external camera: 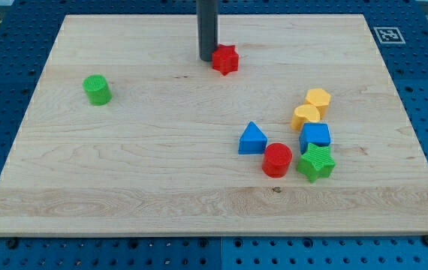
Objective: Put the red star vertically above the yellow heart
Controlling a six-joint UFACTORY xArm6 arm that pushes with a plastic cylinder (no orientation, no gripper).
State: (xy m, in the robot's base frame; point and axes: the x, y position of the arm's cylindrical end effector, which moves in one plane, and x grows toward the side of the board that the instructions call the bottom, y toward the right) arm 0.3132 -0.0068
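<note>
The red star [226, 59] lies near the view's top, at the middle of the board. My tip [207, 59] stands just to the star's left, touching or nearly touching it. The yellow heart [305, 116] lies at the view's right, lower down and well to the right of the star. A yellow hexagon [318, 99] sits just above and right of the heart, touching it.
Below the heart lie a blue cube-like block [315, 137], a green star [316, 163], a red cylinder [277, 160] and a blue triangle [252, 139]. A green cylinder [96, 90] stands alone at the left. The wooden board [161, 187] rests on a blue pegboard.
</note>
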